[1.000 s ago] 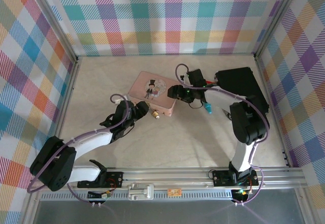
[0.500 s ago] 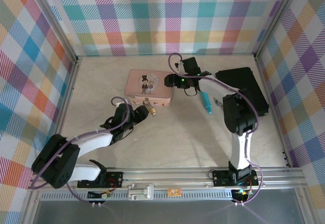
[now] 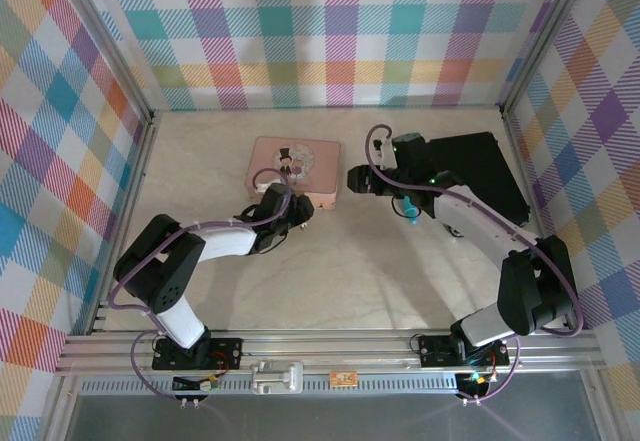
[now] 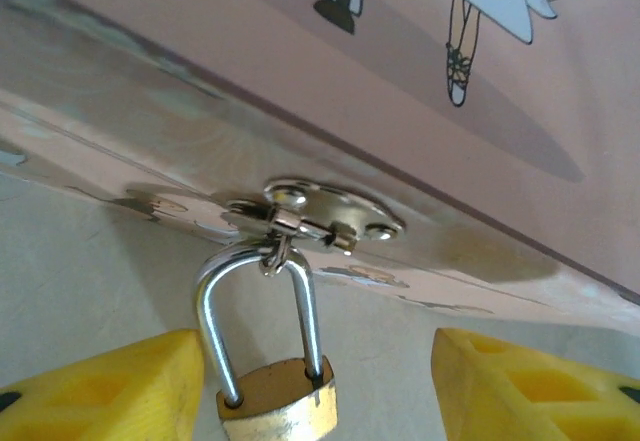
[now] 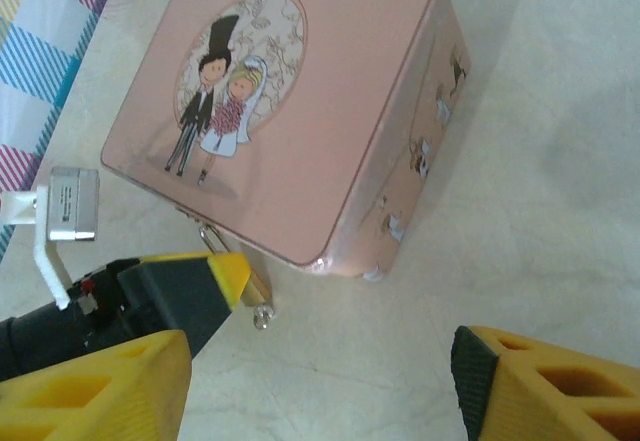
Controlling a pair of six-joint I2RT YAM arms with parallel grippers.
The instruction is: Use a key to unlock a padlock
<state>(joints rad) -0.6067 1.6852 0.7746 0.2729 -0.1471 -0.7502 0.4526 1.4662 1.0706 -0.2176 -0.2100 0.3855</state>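
Well, nearest me, my left gripper (image 4: 318,389) stands wide, its yellow fingers (image 4: 110,386) on either side of the padlock (image 4: 278,406). That brass padlock is hooked by its silver shackle (image 4: 213,306) through the hasp (image 4: 325,216) on the pink tin's (image 3: 295,161) near side. Farther off to the right, my right gripper (image 5: 320,391) is wide too, holding nothing, over the table (image 5: 540,161) beside the tin.

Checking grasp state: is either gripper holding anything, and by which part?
Nothing is held. Left gripper open around the padlock, not clamped on it; right gripper open, empty.
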